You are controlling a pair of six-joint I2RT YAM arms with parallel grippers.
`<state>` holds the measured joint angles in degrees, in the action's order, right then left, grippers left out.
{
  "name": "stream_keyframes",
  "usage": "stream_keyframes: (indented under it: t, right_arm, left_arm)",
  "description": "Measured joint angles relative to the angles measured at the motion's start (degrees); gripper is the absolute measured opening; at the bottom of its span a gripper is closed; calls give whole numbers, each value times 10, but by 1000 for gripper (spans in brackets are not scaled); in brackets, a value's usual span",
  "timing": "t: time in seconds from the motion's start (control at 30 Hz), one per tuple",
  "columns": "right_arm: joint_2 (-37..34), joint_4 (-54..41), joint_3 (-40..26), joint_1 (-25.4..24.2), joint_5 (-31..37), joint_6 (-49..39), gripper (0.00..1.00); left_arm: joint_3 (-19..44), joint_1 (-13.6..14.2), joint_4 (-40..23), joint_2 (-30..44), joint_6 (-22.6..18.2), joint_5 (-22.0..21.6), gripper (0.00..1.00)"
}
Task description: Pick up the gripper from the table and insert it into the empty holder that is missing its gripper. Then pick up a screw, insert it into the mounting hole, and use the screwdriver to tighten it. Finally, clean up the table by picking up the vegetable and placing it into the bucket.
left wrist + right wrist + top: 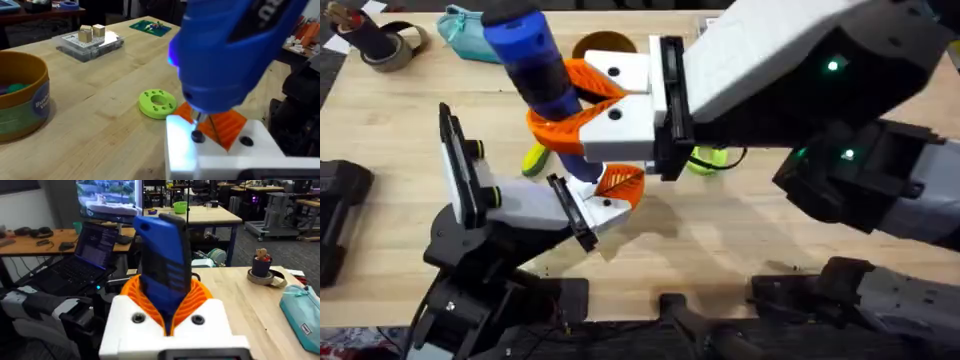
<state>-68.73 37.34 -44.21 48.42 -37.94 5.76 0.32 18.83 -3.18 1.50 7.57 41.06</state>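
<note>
At the desk's near edge the holder (495,195) already carries the orange gripper (620,183). The right gripper (565,105) clenches the screwdriver (535,55) on the screw (197,136). Beyond, the vegetable (534,158) lies outside the bucket (603,45), cleanup pending.

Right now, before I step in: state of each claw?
Left claw: closed.
Right claw: closed on the screwdriver, orange fingers around the blue handle.
</note>
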Motion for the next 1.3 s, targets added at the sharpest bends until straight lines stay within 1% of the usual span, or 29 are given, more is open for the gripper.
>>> stream_keyframes:
  t: [0.43, 0.63, 1.3]
  right_arm:
    - [-10, 0, 0, 0, 6, 0, 31]
    - [-11, 30, 0, -1, 6, 2, 31]
    - [-11, -1, 0, -2, 6, 2, 30]
  left_arm:
    - [0, 0, 0, 0, 0, 0, 11]
    - [0, 0, 0, 0, 0, -2, 11]
    - [0, 0, 0, 0, 0, -2, 11]
